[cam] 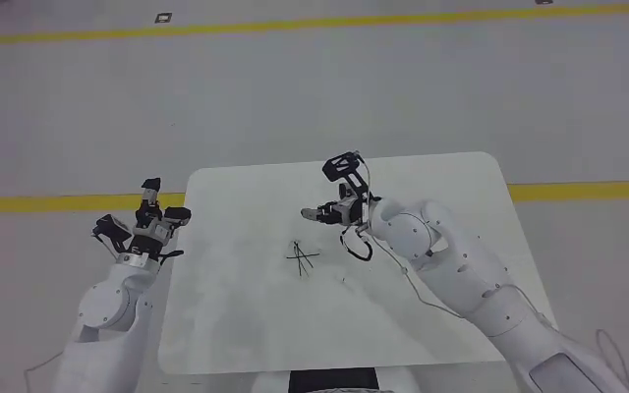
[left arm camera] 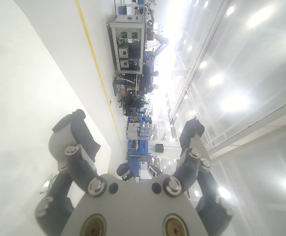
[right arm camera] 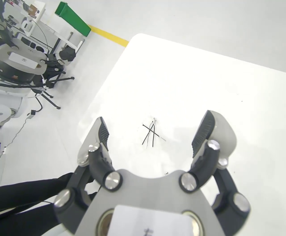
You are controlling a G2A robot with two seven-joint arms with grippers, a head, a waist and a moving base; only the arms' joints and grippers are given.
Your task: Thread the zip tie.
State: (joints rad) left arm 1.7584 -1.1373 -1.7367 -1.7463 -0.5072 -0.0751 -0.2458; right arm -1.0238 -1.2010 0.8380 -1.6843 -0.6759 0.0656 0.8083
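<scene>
A small crossed pile of thin black zip ties (cam: 302,259) lies near the middle of the white table (cam: 246,324). My right gripper (cam: 330,189) hovers above the table just beyond the pile, open and holding nothing. In the right wrist view the zip ties (right arm camera: 150,134) lie on the table (right arm camera: 178,78) below the open right gripper (right arm camera: 154,122), framed between its fingers. My left gripper (cam: 133,211) is held at the table's left edge, away from the ties. In its own wrist view the left gripper (left arm camera: 136,125) is open, empty and pointed out at the room.
The tabletop around the ties is bare white, with a tiny dark speck (cam: 343,279) to their right. Yellow floor lines (cam: 295,25) run behind the table. A green bin (right arm camera: 73,19) and a chair base (right arm camera: 55,78) stand on the floor off the table's left side.
</scene>
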